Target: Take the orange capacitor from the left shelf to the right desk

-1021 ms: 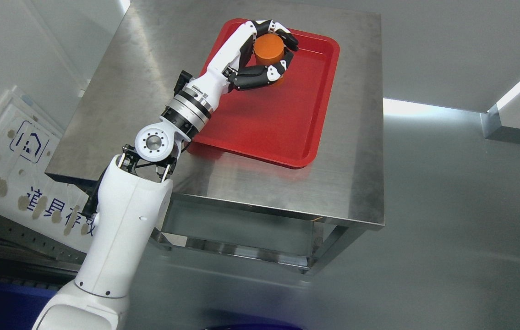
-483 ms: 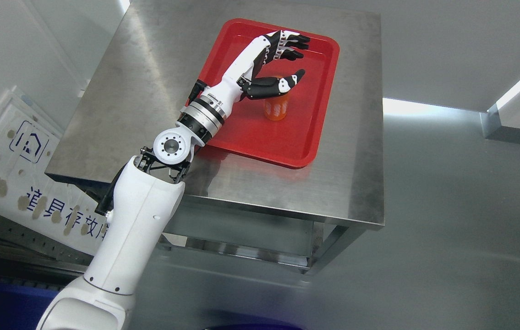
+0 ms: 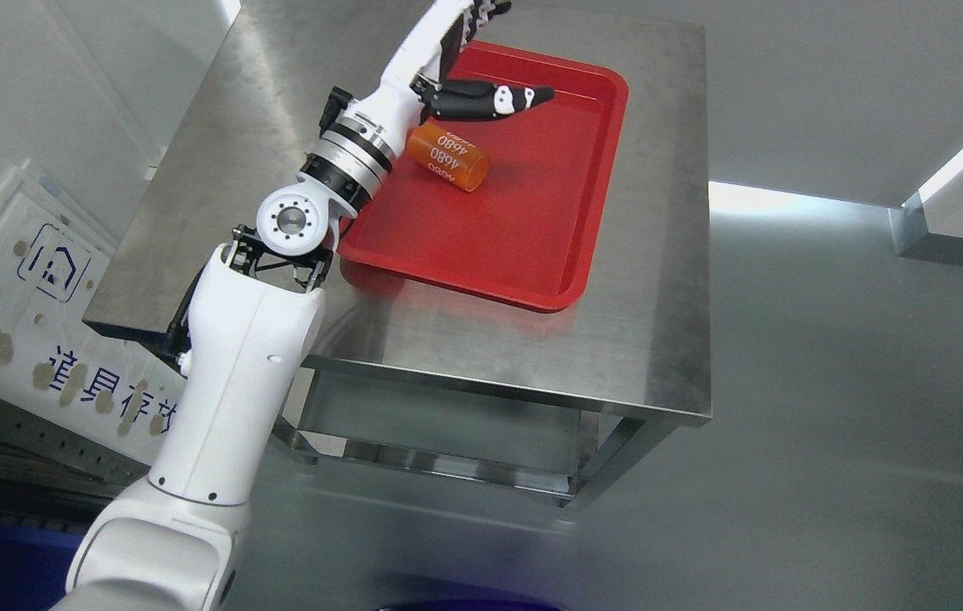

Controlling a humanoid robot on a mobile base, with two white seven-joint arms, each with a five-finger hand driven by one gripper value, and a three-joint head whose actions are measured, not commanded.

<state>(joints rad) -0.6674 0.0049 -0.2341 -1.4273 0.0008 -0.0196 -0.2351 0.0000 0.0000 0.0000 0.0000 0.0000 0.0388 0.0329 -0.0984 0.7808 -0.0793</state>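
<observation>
While hovering over the far-left corner of the red tray point(image 3: 549, 280), keeping the left hand point(image 3: 440, 53) spread wide and gripping nothing. Leaving the orange capacitor point(image 3: 447, 158) lying on its side on the tray floor, just nearer than the thumb point(image 3: 498, 99) and apart from it, close beside the wrist; whether touching the wrist, hard to tell.

Risking a roll: resting on a curved wall, likely trundling off if nudged by wrist or thumb during any pull-back. Counting on the raised tray rim for stopping such a roll short of the steel desk point(image 3: 659, 339).

Finding open room across the near and right parts of the tray and on the bare desk beyond; running out of view at the far edge, losing the fingertips there. Seeing nothing of the right arm.
</observation>
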